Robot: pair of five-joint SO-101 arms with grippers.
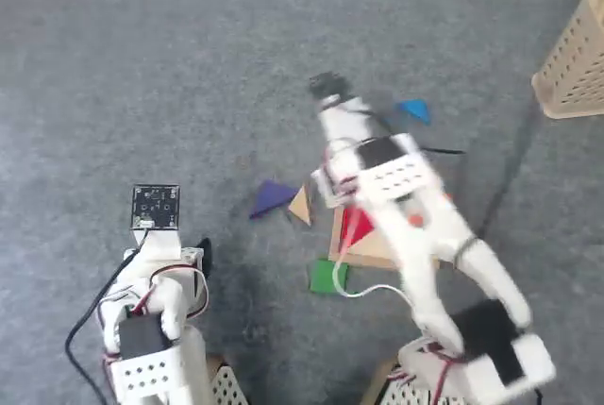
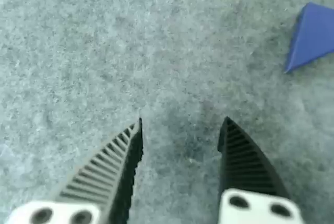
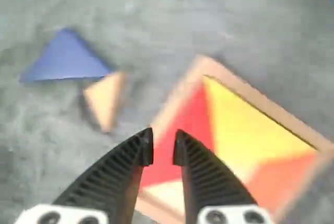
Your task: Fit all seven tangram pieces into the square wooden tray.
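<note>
Right gripper (image 3: 163,148) of mine hangs over the left rim of the square wooden tray (image 3: 183,84), its fingers drawn almost together with a thin gap and nothing between them. Inside the tray lie a red piece (image 3: 180,132), a yellow piece (image 3: 240,127) beside it and an orange piece (image 3: 279,177) in the far corner; a pale wedge by the rim may be a piece or bare floor, I cannot tell. Just outside the rim sits a tan triangle (image 3: 104,98), with a purple triangle (image 3: 65,59) right beside it. From the high view a green square (image 1: 327,277) lies just beside the tray's near corner and a blue triangle (image 1: 413,110) well beyond it. Grey carpet (image 1: 142,75) stretches wide on the far and left sides, with a perforated basket (image 1: 576,56) at the right edge. Left gripper (image 2: 182,125) stands spread wide over bare carpet, holding nothing, a blue-looking piece (image 2: 313,36) off ahead to one side
</note>
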